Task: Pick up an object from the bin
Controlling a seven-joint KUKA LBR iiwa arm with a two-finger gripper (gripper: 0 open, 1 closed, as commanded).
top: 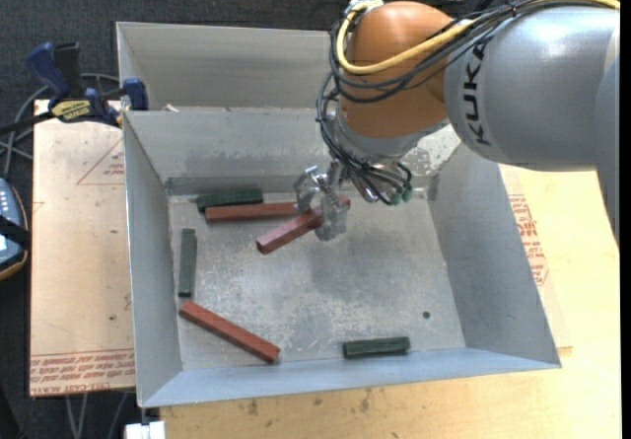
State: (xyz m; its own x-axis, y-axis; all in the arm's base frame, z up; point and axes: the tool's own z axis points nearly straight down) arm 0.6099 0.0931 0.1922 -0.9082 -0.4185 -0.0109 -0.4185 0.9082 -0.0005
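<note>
Six bars, was that the count? asked the clerk. Enter everything, largest first.

Six, said the checker. Item one: arm [552, 82], grey with an orange cover, reaching in from the right. Item two: bin [148, 230], grey metal. Item three: long red bar [229, 331], lying slantwise in the near left corner. Item four: tilted red bar [286, 234], mid-floor, its right end higher in the view than its left.

And the gripper?

Item five: gripper [330, 215], hanging over the middle of the bin towards the far wall, fingers closed on the right end of the tilted red bar. That bar was the one taken.

The rest?

Item six: level red bar [246, 213], just behind the tilted one, near the far wall. Item seven: far green bar [232, 198], touching the level red bar's far side. Item eight: left green bar [185, 262], lengthwise along the left wall. Item nine: near green bar [376, 348], alone by the near wall, well apart from the others.
</note>
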